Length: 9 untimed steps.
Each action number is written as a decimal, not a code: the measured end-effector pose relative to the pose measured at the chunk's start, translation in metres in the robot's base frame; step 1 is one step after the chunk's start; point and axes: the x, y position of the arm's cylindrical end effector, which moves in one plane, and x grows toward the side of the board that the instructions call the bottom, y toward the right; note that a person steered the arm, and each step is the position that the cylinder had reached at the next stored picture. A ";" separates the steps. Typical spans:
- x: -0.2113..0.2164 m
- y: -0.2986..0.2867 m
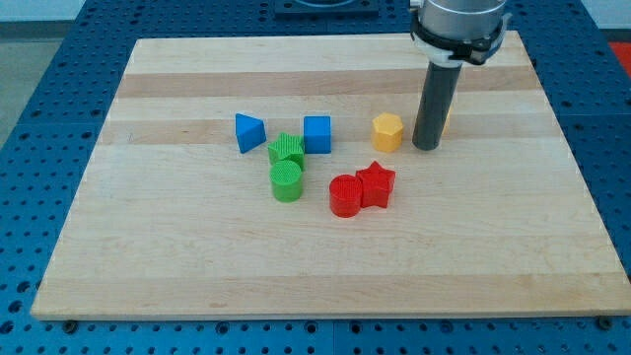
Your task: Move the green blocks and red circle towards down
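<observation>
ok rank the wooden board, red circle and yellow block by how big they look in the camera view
1. wooden board, by far the largest
2. red circle
3. yellow block, only slightly smaller looking; it sits farther up the view, so that gap is unsure

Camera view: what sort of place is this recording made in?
Likely a robotics lab bench: a wooden board on a blue perforated surface, small coloured blocks like the red circle, and my tip right of the yellow block.
</observation>
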 end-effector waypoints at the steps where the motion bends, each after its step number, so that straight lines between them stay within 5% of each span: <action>1: 0.001 0.000; 9: 0.003 -0.011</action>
